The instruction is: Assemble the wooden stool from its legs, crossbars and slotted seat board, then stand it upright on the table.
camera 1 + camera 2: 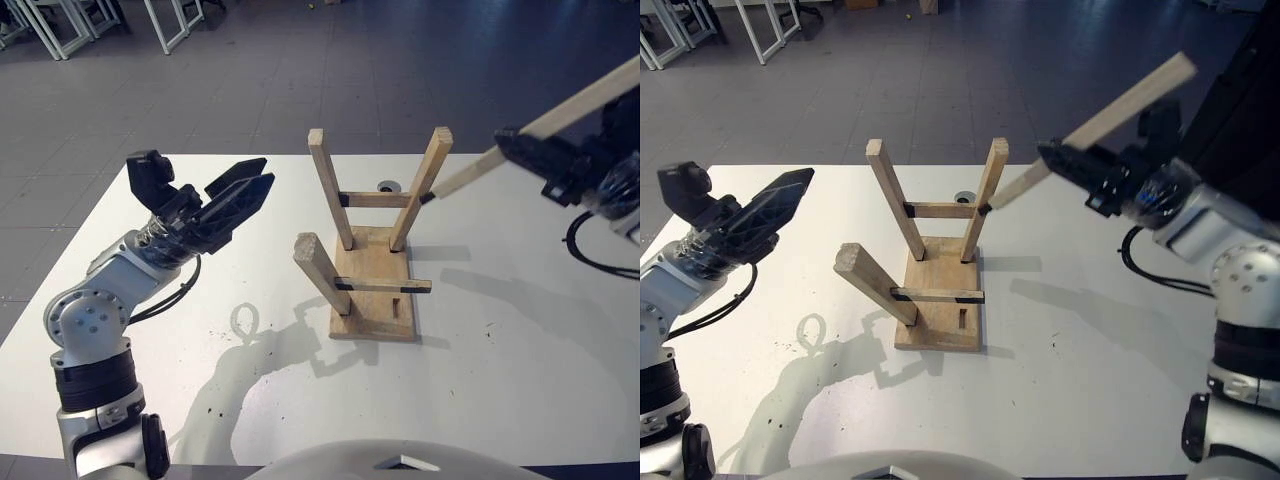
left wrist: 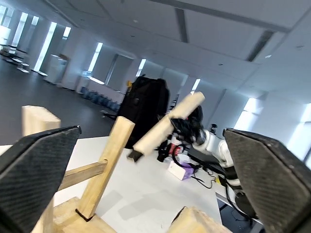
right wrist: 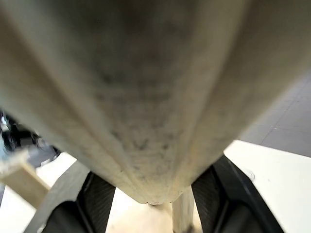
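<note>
While fourth leg (image 1: 1130,95) is clamped in right gripper (image 1: 1060,165) fingers above desk's (image 1: 500,380) far right corner, seat board (image 1: 375,320) is set midway between side edges. Leg to be lowered squarely into empty slot (image 1: 962,318); left gripper (image 1: 262,172) fingers spread wide.

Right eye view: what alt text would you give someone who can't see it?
A half-built wooden stool lies upside down on a white table, seat board flat, three legs pointing up. The right gripper holds a fourth leg in the air beside it; the left gripper hovers at the left, fingers open.
</note>
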